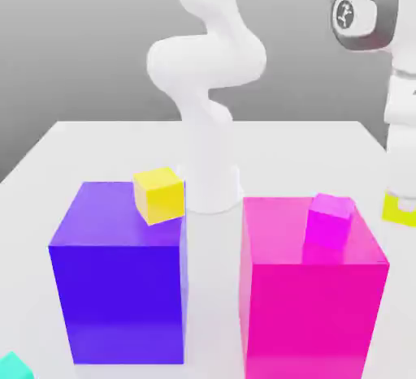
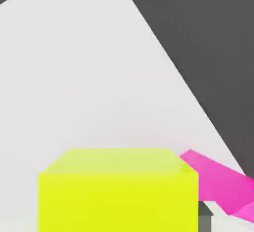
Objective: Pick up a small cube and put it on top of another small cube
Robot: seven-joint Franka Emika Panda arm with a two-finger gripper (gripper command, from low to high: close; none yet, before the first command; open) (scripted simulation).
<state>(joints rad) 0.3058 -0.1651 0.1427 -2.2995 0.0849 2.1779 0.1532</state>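
Fingers' state I cannot tell, though the small lime-yellow cube (image 2: 118,191) sits close before the hand camera

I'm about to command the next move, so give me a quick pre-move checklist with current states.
1. Lime-yellow small cube close under the hand camera: ok.
2. Same cube at the exterior view's right edge, below the arm: ok.
3. Hand's grip on it: cannot tell.
4. Small magenta cube sits flat on the big pink block, top free: ok.
5. Golden-yellow small cube sits flat on the big purple block, top free: ok.
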